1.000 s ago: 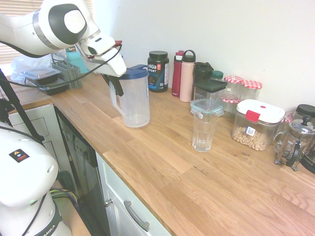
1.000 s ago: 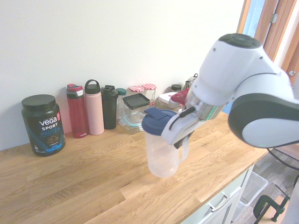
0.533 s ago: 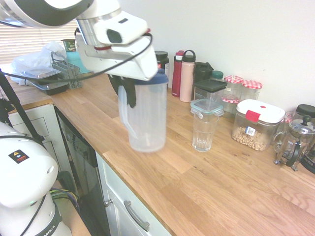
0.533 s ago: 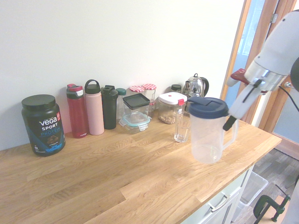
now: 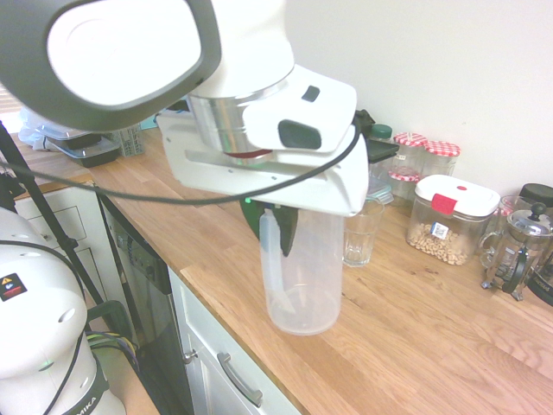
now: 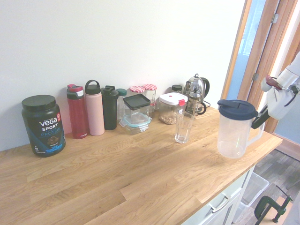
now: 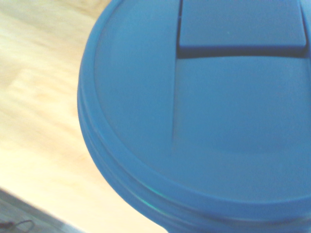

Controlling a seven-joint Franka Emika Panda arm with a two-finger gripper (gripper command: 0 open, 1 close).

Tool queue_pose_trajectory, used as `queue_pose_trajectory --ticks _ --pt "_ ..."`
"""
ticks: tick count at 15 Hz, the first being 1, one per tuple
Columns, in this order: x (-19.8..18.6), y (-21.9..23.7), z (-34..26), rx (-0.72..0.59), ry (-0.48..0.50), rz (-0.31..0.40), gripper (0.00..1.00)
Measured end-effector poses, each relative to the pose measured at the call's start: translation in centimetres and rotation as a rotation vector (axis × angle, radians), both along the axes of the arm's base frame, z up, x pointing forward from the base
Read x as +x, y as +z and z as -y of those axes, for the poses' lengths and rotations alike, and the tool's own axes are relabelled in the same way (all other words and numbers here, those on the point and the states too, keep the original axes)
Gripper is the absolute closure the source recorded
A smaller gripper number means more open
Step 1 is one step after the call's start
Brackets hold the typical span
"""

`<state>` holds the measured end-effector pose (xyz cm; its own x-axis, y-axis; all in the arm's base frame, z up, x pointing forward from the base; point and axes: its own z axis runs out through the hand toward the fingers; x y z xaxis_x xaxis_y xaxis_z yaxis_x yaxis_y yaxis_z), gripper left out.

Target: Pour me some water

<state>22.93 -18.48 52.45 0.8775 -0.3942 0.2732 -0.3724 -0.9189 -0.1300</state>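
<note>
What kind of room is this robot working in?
Most likely a home kitchen: a wooden countertop over white drawers, with a French press and storage jars against the wall.

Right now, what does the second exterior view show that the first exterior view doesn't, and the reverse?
Only the second exterior view shows the Vega protein tub, the red bottle, the pink bottle and the pitcher's blue lid; the arm blocks them in the first. Only the first exterior view shows the dishwasher and the dish rack. Both show the clear pitcher held by its handle, the empty glass and the white-lidded container.
</note>
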Motion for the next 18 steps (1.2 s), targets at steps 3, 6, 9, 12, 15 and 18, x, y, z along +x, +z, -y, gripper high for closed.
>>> queue_pose_trajectory --ticks 3,6,9,12,15,18 --pt "5.7 2.2 -1.8 -0.052 -0.011 -0.052 1.00" --pt "9.0 4.6 -2.4 -0.076 0.004 -0.117 1.00" --pt "6.2 9.7 -0.2 -0.133 0.043 -0.154 1.00" --pt "7.5 8.2 -0.3 -0.152 -0.006 -0.243 1.00" --pt "13.0 4.5 -3.0 -0.189 -0.104 -0.385 1.00" --pt "14.9 4.6 -4.3 -0.215 -0.182 -0.478 1.00"
